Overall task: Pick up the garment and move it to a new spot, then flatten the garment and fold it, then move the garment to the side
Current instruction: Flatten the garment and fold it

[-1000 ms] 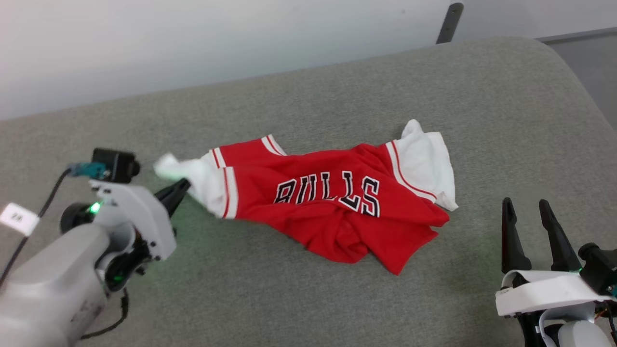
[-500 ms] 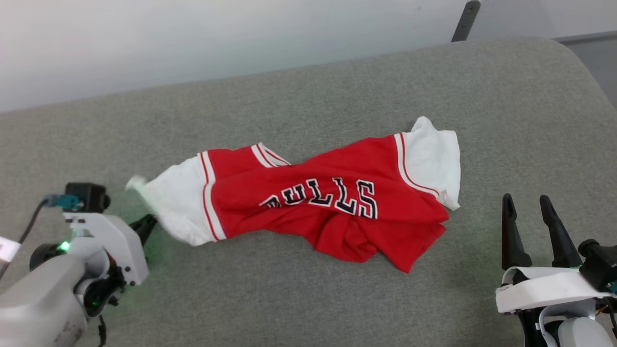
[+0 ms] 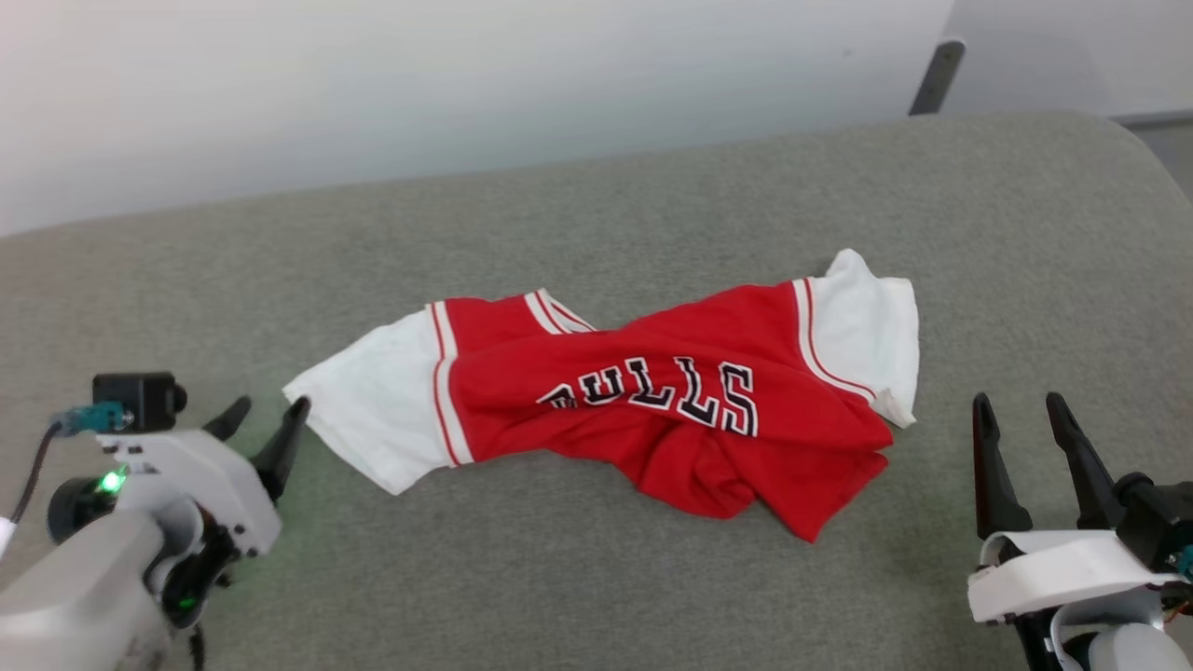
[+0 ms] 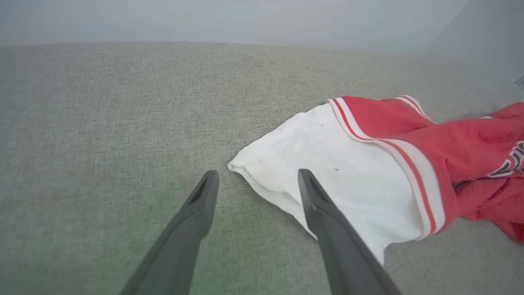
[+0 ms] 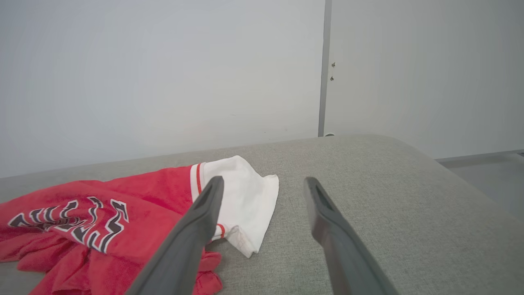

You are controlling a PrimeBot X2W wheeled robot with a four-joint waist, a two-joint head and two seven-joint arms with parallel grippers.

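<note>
Grey-green woven cushion (image 3: 596, 578), rumpled garment (image 3: 671, 438) on it, pale wall (image 3: 373, 75) behind

Grey fabric-covered padded surface (image 3: 596, 578) with a rounded far right corner. A red jersey (image 3: 652, 410) lies crumpled near its middle, "BULLS" lettering upward. Its left sleeve (image 3: 373, 424), white, lies flat toward the left edge, its right sleeve (image 3: 867, 326) toward the right edge.
</note>
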